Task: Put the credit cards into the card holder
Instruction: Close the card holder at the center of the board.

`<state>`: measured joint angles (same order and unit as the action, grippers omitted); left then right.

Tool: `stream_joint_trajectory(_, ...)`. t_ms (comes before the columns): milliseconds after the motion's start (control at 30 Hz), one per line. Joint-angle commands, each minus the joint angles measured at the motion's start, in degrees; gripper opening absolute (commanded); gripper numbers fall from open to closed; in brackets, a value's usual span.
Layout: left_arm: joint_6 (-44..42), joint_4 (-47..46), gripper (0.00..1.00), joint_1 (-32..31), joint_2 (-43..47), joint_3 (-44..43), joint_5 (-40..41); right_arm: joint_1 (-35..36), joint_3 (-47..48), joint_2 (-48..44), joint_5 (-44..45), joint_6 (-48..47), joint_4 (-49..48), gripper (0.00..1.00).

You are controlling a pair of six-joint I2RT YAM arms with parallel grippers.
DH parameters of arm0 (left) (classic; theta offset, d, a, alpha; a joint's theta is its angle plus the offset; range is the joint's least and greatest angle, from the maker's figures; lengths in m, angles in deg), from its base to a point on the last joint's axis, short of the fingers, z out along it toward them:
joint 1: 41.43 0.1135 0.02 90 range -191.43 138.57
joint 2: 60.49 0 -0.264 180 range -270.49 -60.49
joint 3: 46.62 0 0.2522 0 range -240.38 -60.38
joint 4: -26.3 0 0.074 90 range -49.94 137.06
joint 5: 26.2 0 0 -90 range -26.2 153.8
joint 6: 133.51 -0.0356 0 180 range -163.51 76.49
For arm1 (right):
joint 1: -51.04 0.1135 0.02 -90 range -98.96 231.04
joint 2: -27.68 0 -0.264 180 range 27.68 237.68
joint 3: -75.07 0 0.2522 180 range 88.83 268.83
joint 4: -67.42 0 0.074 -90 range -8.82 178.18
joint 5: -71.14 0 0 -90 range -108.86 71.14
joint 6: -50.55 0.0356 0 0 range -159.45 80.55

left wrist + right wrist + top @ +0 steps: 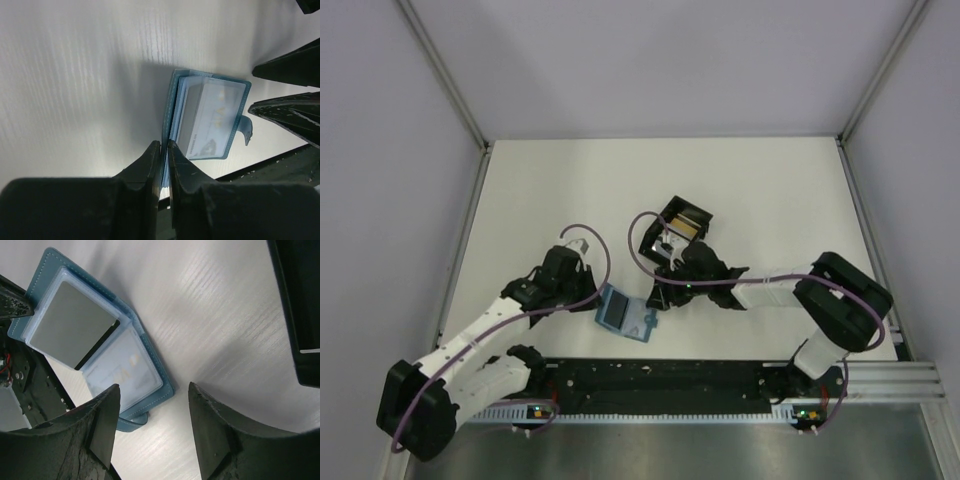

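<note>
The teal-blue card holder (625,316) lies open on the table near the front rail. My left gripper (597,298) is shut on its left cover edge; in the left wrist view the gripper (164,145) pinches the teal cover (172,100). A silver-grey card (70,325) sits in one clear sleeve and a white card (125,367) in the other. My right gripper (660,290) hangs open and empty just right of the card holder (150,347); its tips (155,387) are over bare table. More cards (685,228), orange-yellow and silver, lie in the black tray (672,208).
The black tray's wall (297,315) stands close beyond my right gripper. The black front rail (670,375) runs just in front of the card holder. The right gripper's fingers (290,110) show close beside the holder in the left wrist view.
</note>
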<state>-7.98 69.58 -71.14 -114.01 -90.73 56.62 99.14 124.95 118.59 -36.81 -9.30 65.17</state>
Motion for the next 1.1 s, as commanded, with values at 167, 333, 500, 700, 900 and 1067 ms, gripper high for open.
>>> stream_joint_trajectory(167, -1.07, -5.79, 0.17, -0.43, 0.26, -3.58, -5.12, 0.68, -3.15, -3.1, -2.09, 0.97, -9.82, 0.57)
stream_joint_trajectory(333, -1.16, -7.89, 0.19, -0.61, -0.01, -3.14, -7.49, 1.03, -3.51, -5.48, -3.83, -2.55, -7.81, 0.58)
stream_joint_trajectory(500, -0.99, -11.06, 0.2, -1.22, -1.85, -2.35, -11.88, 1.12, -4.3, -4.17, -10.34, -2.2, -11.67, 0.58)
stream_joint_trajectory(700, -0.02, -14.4, 0.2, -2.19, -2.82, -1.12, -14.7, 1.39, -2.99, -1.45, -17.28, -2.82, -13.26, 0.57)
stream_joint_trajectory(900, 0.77, -16.77, 0.21, -2.63, -4.22, 0.2, -16.2, 2.35, -1.05, 1.54, -19.49, -4.22, -11.41, 0.57)
stream_joint_trajectory(1067, 2.26, -19.76, 0.19, -3.42, -6.16, 1.87, -16.73, 3.06, -1.84, 1.46, -21.59, -4.4, -12.81, 0.53)
